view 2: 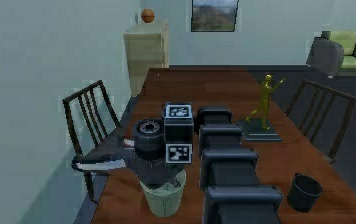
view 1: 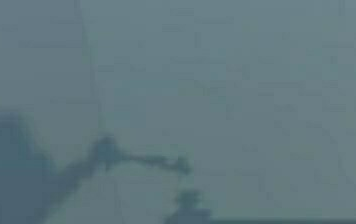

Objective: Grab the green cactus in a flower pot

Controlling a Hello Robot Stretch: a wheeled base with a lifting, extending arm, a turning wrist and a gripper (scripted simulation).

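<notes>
Shows dark two-finger gripper with pale greenish round flower pot just to its near side at brown wooden table's left edge; cannot tell finger spread or hold.

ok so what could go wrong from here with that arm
The gripper shows right by a pale pot near the edge of the table; a misjudged reach might tip it or nudge it off. The dark chair stands close to the gripper and could snag it. A swing of the arm might knock the gold statue.
</notes>
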